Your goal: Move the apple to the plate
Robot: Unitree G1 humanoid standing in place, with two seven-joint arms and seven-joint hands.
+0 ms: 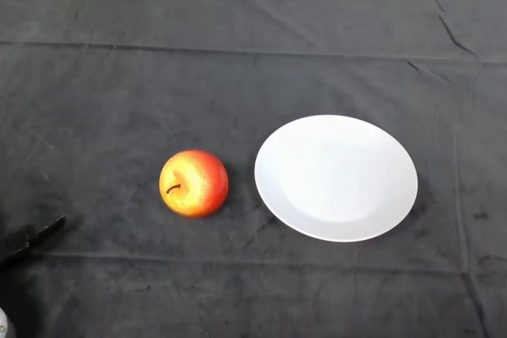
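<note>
Red-yellow apple [193, 184] on the dark-clothed counter [238, 77], just left of the white plate [336, 177]; hand [28, 239] barely visible lower left, fingers' state unclear.

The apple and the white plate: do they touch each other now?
Apart. The head view shows a strip of dark cloth between the apple and the left rim of the plate.

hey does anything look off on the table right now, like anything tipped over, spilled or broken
Nothing spilled or broken. The apple lies tipped on its side on the dark cloth, stem facing the camera, just left of the white plate and not touching it. The plate sits flat and holds nothing. The cloth shows a few creases, nothing more.
</note>
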